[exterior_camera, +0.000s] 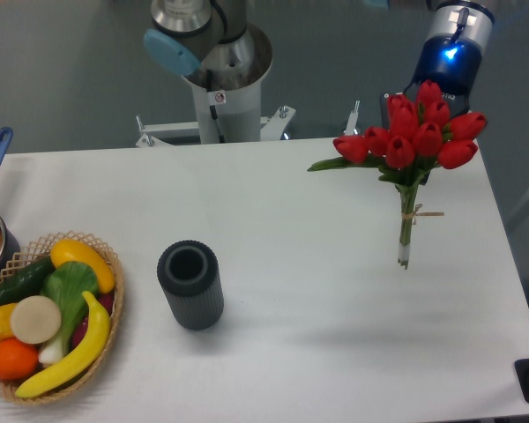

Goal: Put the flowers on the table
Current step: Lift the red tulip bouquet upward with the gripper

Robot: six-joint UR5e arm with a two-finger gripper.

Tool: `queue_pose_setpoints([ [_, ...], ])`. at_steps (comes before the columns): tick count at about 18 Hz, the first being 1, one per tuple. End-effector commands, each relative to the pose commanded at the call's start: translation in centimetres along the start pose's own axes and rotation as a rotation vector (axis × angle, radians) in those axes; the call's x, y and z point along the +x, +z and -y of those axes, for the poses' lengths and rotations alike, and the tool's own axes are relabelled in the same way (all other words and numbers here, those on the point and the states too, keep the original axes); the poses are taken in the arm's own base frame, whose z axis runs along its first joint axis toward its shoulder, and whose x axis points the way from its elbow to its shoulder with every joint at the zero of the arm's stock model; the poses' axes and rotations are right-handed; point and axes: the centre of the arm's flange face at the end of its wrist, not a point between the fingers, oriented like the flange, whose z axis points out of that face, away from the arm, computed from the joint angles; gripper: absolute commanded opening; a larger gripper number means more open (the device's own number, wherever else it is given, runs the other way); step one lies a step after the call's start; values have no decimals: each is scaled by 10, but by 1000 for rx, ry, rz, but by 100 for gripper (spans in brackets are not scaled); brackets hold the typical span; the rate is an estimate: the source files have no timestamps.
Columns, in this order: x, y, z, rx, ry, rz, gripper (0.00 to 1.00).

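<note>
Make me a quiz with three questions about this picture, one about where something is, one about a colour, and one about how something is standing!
1. Where is the basket of fruit and vegetables?
A. Front left corner of the table
B. Back right corner
C. On top of the black vase

2. What colour are the flowers?
A. Yellow
B. Red
C. White

3. How are the flowers right now?
A. Lying flat on the table
B. Standing inside the black vase
C. Held upright, blooms up and stems pointing down

Answers:
1. A, the basket sits at the front left edge of the white table.
2. B, the blooms are all red above green leaves and stems.
3. C, the bunch hangs upright at the right side, with the arm's blue-lit end right behind the blooms; the end effector's fingers are hidden behind them.
</note>
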Motion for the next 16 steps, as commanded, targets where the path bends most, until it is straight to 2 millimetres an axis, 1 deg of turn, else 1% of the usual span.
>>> queue_pose_setpoints([
  [3,2,-1,-5,-87,8,24,42],
  [5,2,-2,-3,-140,18,42,42],
  [8,6,-9,0,-194,30,68,42],
  [10,10,-15,1,-282,38,103,42],
  [11,14,-20,2,-346,47,126,42],
  [13,19,-25,8,-403,54,154,42],
  [16,33,-21,16,-520,82,184,42],
])
